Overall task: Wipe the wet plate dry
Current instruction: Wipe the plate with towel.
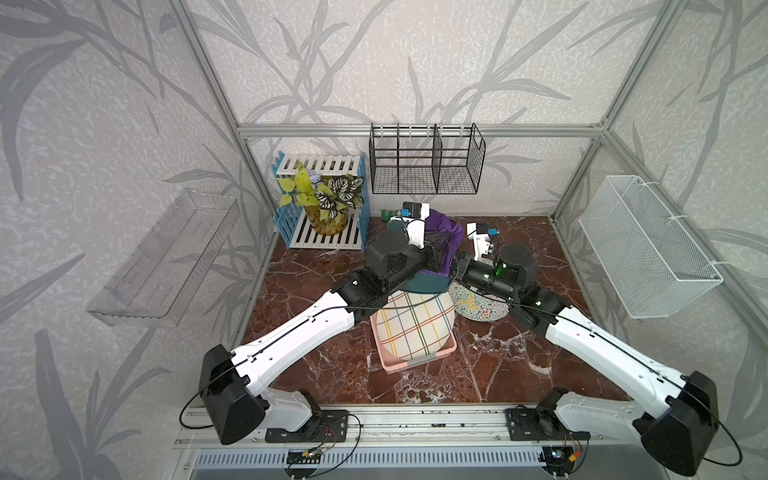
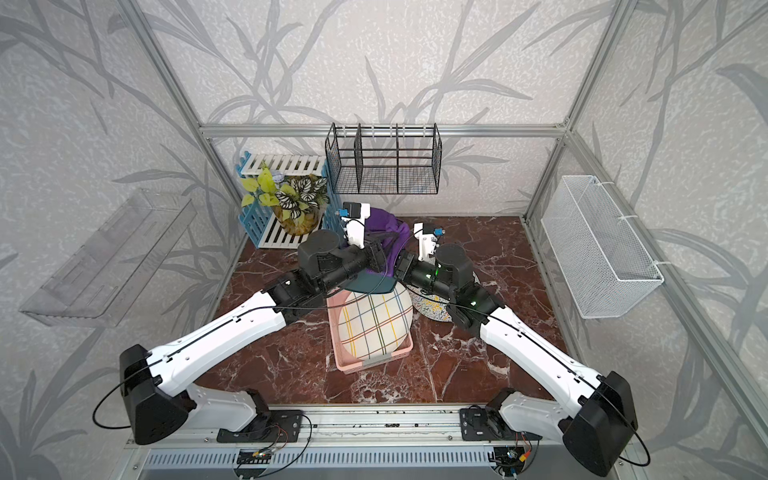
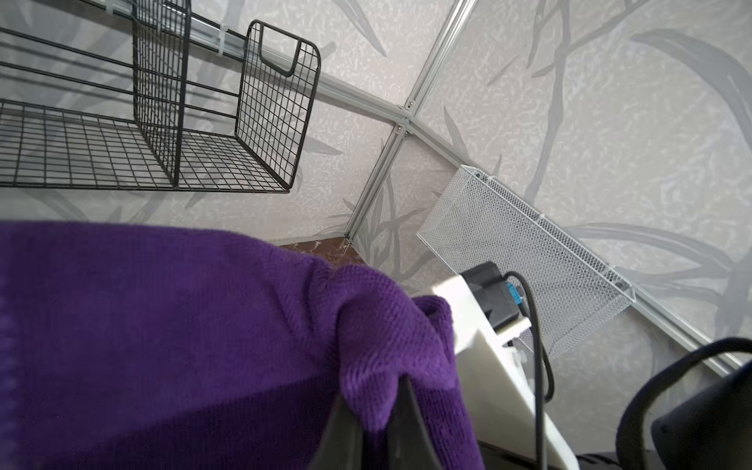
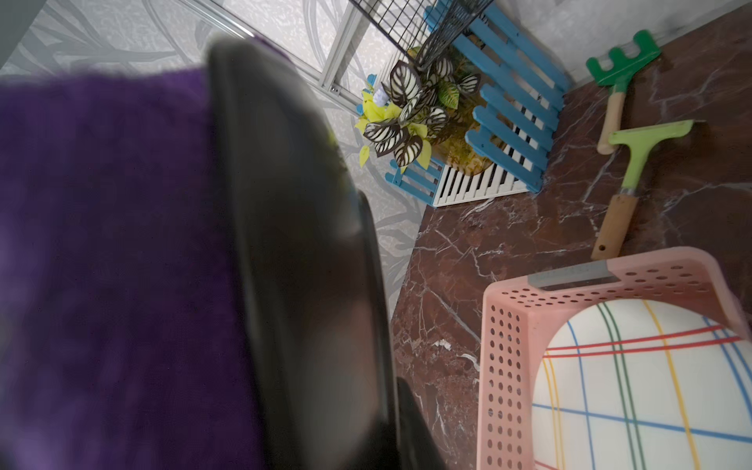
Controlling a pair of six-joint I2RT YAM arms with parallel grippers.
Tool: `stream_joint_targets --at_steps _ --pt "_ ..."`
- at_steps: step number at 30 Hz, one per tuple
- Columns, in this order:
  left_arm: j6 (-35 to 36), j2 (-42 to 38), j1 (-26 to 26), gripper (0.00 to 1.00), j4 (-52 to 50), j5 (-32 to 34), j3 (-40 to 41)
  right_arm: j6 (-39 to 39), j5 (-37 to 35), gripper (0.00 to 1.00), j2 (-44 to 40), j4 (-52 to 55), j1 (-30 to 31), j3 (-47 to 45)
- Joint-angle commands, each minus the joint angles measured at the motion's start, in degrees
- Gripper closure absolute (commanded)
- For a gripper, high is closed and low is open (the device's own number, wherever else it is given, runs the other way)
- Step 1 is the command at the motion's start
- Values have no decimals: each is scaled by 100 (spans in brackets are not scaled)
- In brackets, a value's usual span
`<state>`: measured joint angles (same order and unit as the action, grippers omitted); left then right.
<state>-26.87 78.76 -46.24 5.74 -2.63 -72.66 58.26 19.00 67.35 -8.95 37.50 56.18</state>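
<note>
Marble tabletop [image 1: 332, 374], red-brown; leaf-patterned walls [image 1: 457, 62]; aluminium frame [image 1: 415, 129]; plate [image 1: 428, 283] aloft.

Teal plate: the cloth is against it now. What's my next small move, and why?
Probably stroke the left gripper, shut on the purple cloth, across the teal plate while the right gripper grips its rim. The cloth lies against one face, so a short wipe should dry it.

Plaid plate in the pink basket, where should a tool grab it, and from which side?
Take the plaid plate by its rim on the robot's right, coming in from that side with jaws pinching top and underside. It seems to lie tilted, that edge riding above the pink basket wall, while the near and left edges sit inside the walls.
</note>
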Motion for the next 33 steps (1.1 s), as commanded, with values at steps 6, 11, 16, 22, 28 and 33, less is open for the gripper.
stream_joint_targets --at_steps 6,11,16,22,28,33 --pt "141 -402 560 100 -841 921 393 -349 536 100 -627 -1354 95 263" --pt "-407 -1002 1342 100 -421 125 1169 436 235 100 -1041 -1832 -492 -259" --pt "-1567 -1527 1929 100 259 -915 1788 1457 355 100 -1415 -2363 -1631 -632" --pt "-4829 -1532 2929 100 3791 -2851 2781 2573 877 100 -1197 -3749 -2009 -719" --pt "-6361 -991 2705 100 5414 -3164 2207 2520 854 100 -845 -4093 -1380 -670" --pt "-6995 -598 2320 100 6048 -3028 1769 2401 754 100 -346 -4375 -685 -503"
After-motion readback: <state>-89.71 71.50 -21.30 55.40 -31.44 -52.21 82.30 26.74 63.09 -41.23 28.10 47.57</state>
